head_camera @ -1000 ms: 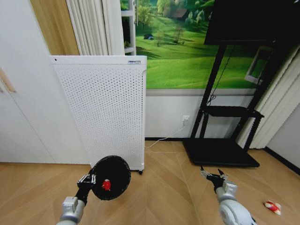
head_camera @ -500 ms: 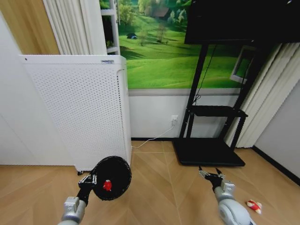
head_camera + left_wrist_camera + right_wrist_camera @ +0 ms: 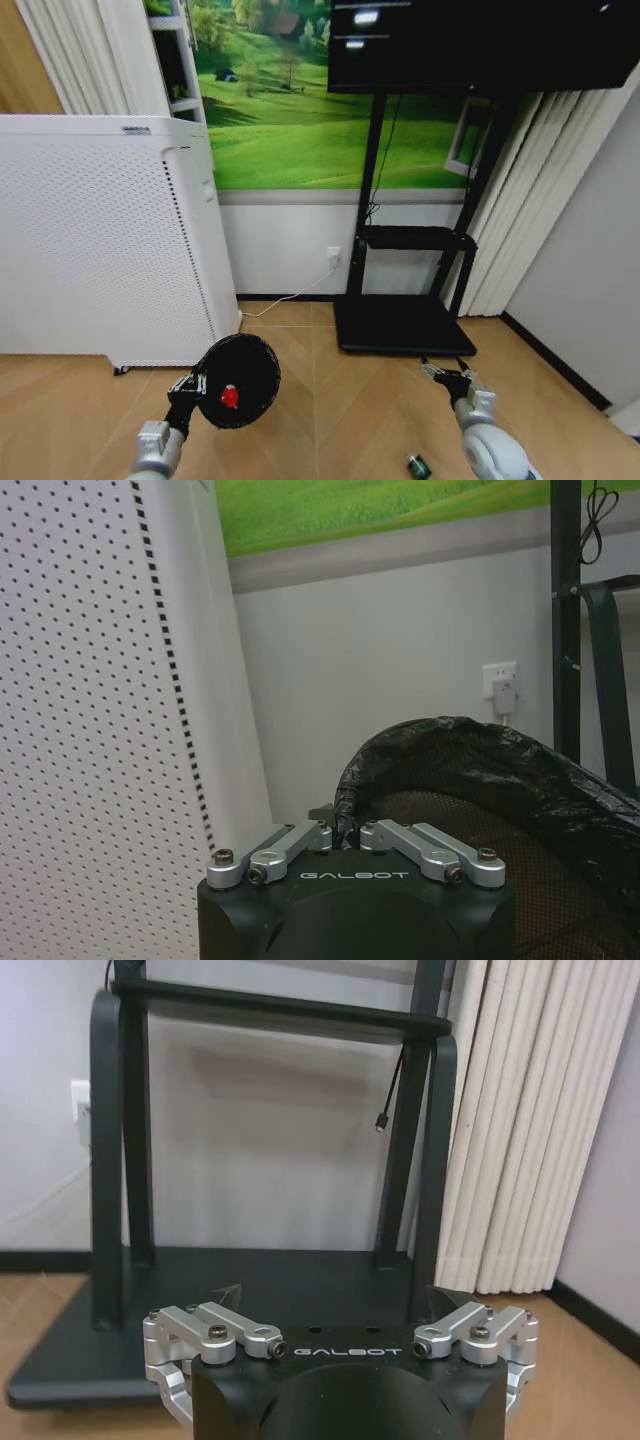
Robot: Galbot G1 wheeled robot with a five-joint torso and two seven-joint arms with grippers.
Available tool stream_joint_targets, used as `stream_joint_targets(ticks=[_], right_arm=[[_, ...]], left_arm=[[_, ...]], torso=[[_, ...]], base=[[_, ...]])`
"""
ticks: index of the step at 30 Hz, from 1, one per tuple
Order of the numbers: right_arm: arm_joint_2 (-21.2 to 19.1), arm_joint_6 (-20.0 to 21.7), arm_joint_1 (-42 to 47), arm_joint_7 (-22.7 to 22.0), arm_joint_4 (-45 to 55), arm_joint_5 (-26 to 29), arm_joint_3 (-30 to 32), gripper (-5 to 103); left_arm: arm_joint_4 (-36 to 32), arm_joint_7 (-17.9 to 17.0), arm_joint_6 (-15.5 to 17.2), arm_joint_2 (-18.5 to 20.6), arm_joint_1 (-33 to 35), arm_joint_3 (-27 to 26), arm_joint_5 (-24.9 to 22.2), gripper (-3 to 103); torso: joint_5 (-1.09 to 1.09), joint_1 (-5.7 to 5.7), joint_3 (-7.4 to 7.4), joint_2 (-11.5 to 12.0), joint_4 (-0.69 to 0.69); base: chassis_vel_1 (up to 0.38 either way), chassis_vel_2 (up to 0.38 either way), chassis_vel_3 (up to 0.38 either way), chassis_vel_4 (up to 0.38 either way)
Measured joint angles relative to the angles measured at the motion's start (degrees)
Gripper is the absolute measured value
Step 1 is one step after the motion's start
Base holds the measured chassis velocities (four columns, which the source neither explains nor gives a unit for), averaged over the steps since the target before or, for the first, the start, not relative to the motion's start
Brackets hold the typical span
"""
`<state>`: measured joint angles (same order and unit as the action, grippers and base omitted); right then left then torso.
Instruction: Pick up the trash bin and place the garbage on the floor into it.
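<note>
Room contents, listed from largest to smallest.

White perforated appliance point(image 3: 100, 240): tall panel standing upright on the floor at the left of the head view, against the wall; its dotted face also shows in the left wrist view point(image 3: 90, 710), close beside the bin.

Landscape mural point(image 3: 300, 110): green hills, on the wall above a white skirting section.

Black stand point(image 3: 405, 250): upright posts with a cross shelf and a flat base plate resting on the wood floor point(image 3: 340, 400); a dark screen point(image 3: 480, 45) sits at its top. The right wrist view looks straight at the stand's base point(image 3: 260, 1280).

Pleated curtains point(image 3: 515, 210): hang to the right of the stand.

Trash bin point(image 3: 238, 380): round, black, mesh with a black liner, held off the floor at lower left of the head view with its mouth turned toward the camera. A small red item point(image 3: 230, 396) lies inside.

Left gripper point(image 3: 186, 388): jaws pinching the bin's lined rim, seen closely in the left wrist view point(image 3: 345, 832).

Right gripper point(image 3: 447, 374): held low at lower right, jaws spread wide with nothing between them, as in the right wrist view point(image 3: 340, 1335).

Green bottle point(image 3: 418, 465): lying on the floor near the right arm, well apart from the bin.
</note>
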<state>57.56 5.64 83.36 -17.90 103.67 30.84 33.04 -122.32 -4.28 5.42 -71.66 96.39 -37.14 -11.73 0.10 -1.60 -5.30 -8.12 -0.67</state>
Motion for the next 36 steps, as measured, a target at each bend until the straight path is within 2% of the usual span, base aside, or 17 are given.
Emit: stream_joint_targets(ticks=[6, 8, 11, 14, 15, 17, 18, 21, 22, 23, 25, 30, 36], right_arm=[[-0.92, 0.43, 0.66, 0.18, -0.02, -1.00, -0.30, 100], [-2.82, 2.29, 2.76, 0.42, 0.36, -1.60, -1.24, 100], [-4.07, 3.07, 4.44, 0.49, 0.67, -2.07, -1.79, 100], [-10.41, 4.77, 12.39, 0.34, 0.95, -3.44, -4.24, 100], [-10.41, 4.77, 12.39, 0.34, 0.95, -3.44, -4.24, 100], [-15.25, 5.10, 15.24, 0.07, 0.42, -2.35, -6.89, 100], [-15.25, 5.10, 15.24, 0.07, 0.42, -2.35, -6.89, 100], [-22.18, 3.81, 16.66, 1.53, -1.37, -1.78, -13.03, 100], [-23.51, 2.58, 16.02, 2.49, -3.13, -2.63, -15.60, 100], [-23.51, 2.58, 16.02, 2.49, -3.13, -2.63, -15.60, 100], [-24.68, 1.43, 12.54, 3.11, -5.86, -2.80, -20.08, 100], [-25.63, 0.49, 8.26, 3.88, -8.70, -2.58, -25.67, 100], [-26.24, -0.76, 5.05, 5.00, -10.95, -2.92, -32.19, 100]], left_arm=[[0.25, 0.00, -0.16, -0.07, 0.13, 0.06, 0.22, 6], [0.58, 0.02, -0.22, -0.09, 0.33, 0.14, 0.39, 6], [0.81, 0.00, -0.25, -0.05, 0.31, 0.15, 0.42, 6], [2.23, -0.07, -0.12, 0.94, -0.54, 0.33, 0.14, 6], [2.23, -0.07, -0.12, 0.94, -0.54, 0.33, 0.14, 6], [2.97, -0.09, -0.01, 1.72, -0.74, 0.82, -0.34, 6], [2.97, -0.09, -0.01, 1.72, -0.74, 0.82, -0.34, 6], [3.84, -0.09, 0.64, 3.04, -1.34, 0.97, -0.76, 6], [4.50, -0.10, 0.88, 3.46, -2.13, 1.62, -0.97, 6], [4.50, -0.10, 0.88, 3.46, -2.13, 1.62, -0.97, 6], [5.17, -0.06, 0.91, 3.51, -2.25, 2.57, -1.15, 6], [5.69, 0.09, 0.97, 3.91, -1.98, 3.98, -1.26, 6], [6.17, 0.17, 1.58, 5.60, -2.17, 5.23, -1.07, 6]], torso=[[-0.13, 0.00, 0.01, 0.00, -0.01], [-0.05, 0.00, 0.00, 0.00, 0.02], [-0.09, 0.01, 0.01, -0.01, 0.01], [-0.11, 0.01, 0.01, 0.00, -0.02], [-0.11, 0.01, 0.01, 0.00, -0.02], [-0.09, 0.01, 0.01, 0.00, 0.01], [-0.09, 0.01, 0.01, 0.00, 0.01], [-0.09, 0.01, 0.01, 0.00, 0.02], [-0.09, 0.01, 0.01, 0.00, -0.03], [-0.09, 0.01, 0.01, 0.00, -0.03], [-0.08, 0.01, 0.01, 0.00, 0.01], [-0.08, 0.01, 0.01, 0.00, 0.04], [-0.09, 0.01, 0.01, 0.00, -0.01]], base=[[-0.129, -0.164, 0.189, 0.147], [0.035, 0.040, -0.055, -0.051], [0.030, 0.032, -0.029, -0.052], [0.000, 0.000, 0.000, 0.000], [0.000, 0.000, 0.000, 0.000], [0.000, 0.000, 0.000, 0.000], [0.000, 0.000, 0.000, 0.000], [0.000, 0.000, 0.000, 0.000], [0.000, 0.000, 0.000, 0.000], [0.000, 0.000, 0.000, 0.000], [0.000, 0.000, 0.000, 0.000], [0.000, 0.000, 0.000, 0.000], [0.000, 0.000, 0.000, 0.000]])
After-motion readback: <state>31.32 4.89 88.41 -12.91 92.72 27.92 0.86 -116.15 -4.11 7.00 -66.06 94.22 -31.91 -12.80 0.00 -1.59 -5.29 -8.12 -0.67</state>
